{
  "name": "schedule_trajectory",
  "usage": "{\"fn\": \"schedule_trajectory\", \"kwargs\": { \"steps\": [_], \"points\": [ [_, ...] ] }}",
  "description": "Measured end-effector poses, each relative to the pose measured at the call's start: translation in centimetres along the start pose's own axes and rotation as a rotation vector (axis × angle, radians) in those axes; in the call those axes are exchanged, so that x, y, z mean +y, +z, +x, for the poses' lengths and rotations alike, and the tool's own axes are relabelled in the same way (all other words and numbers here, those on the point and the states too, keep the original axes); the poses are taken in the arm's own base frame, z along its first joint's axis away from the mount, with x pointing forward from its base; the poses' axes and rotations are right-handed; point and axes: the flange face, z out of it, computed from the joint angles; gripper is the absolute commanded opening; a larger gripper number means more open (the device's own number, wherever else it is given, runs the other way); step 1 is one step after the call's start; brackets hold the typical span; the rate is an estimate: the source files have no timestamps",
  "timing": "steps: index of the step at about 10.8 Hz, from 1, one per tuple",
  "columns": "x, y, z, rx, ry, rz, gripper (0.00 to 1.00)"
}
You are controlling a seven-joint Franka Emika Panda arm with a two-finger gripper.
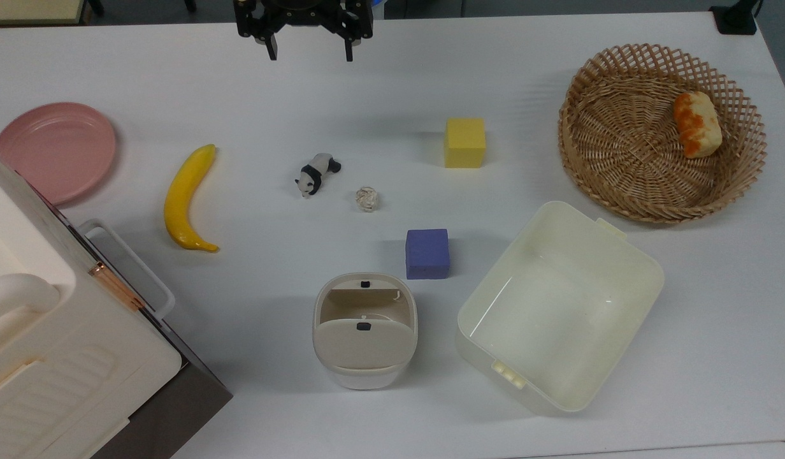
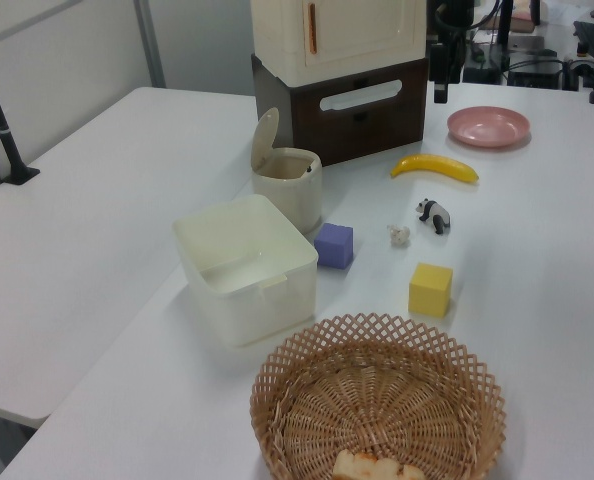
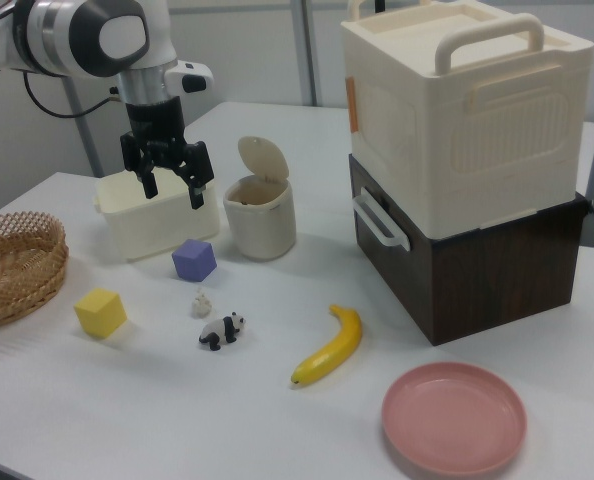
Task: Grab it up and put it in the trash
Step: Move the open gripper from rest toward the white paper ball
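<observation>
It, a tiny crumpled whitish paper ball (image 1: 367, 199), lies on the white table between the panda figurine and the purple cube; I also see the ball (image 2: 399, 235) in the left view and the ball (image 3: 202, 303) in the right view. The trash (image 1: 365, 331) is a small rounded beige bin with its flap lid tipped open, toward the top view's bottom; the same bin (image 3: 260, 215) stands beside the cream tub. My gripper (image 1: 310, 55) hangs open and empty at the top view's upper edge, far from the ball. In the right view the gripper (image 3: 173, 192) hovers in front of the cream tub.
Around the ball are a panda figurine (image 1: 317, 173), a banana (image 1: 187, 197), a yellow cube (image 1: 465, 143) and a purple cube (image 1: 427, 254). A cream tub (image 1: 545, 319), a wicker basket (image 1: 660, 213) holding bread (image 1: 697, 124), a pink plate (image 1: 55, 150) and a cream box (image 1: 61, 357) on a brown cabinet stand farther out.
</observation>
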Motion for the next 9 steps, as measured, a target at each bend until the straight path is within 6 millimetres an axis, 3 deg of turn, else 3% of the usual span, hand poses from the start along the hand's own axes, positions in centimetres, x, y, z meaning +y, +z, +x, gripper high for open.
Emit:
{"fn": "schedule_trajectory", "kwargs": {
  "steps": [9],
  "points": [
    [-0.05, 0.23, -0.2, -0.019, -0.001, 0.0, 1.0]
  ]
}}
